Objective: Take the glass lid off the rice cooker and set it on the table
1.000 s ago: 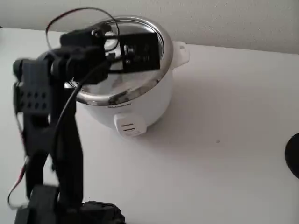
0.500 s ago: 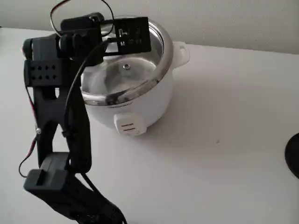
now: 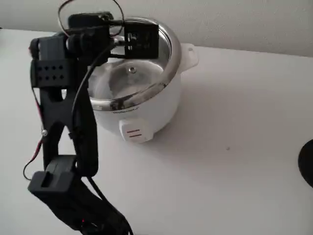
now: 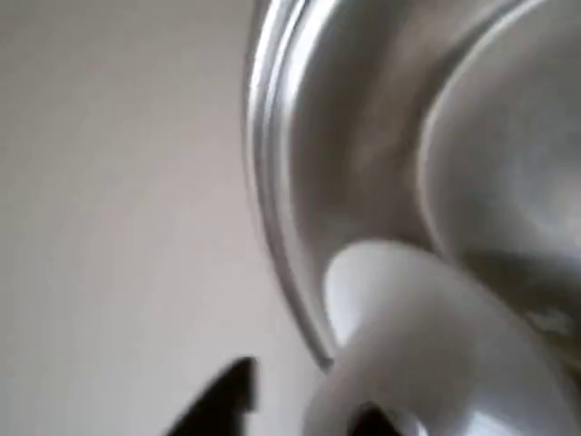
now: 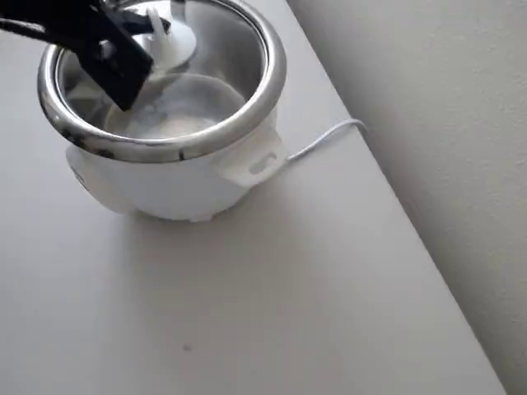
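White table [image 3: 234, 147] and a pale wall frame my black arm, bent over the rice cooker [image 3: 142, 105] at the far left in the fixed view. My gripper [image 5: 152, 33] hangs above the pot's steel rim, at the white knob of the glass lid [image 3: 129, 78], which sits on the cooker. From the wrist camera the knob [image 4: 427, 354] lies just right of one dark fingertip [image 4: 222, 400]. Whether the fingers have clamped the knob, I cannot tell.
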Action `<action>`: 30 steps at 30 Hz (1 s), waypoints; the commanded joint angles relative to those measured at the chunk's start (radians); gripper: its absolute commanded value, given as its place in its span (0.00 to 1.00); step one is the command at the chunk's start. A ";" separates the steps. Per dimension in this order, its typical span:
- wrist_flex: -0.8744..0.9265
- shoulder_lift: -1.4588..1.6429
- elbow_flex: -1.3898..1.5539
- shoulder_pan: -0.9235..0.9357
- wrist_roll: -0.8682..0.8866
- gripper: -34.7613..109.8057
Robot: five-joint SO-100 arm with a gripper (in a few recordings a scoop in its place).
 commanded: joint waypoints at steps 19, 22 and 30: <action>-0.103 0.072 -0.066 0.035 0.020 0.24; -0.109 0.124 -0.066 0.029 0.006 0.24; -0.115 0.295 -0.066 0.023 -0.063 0.24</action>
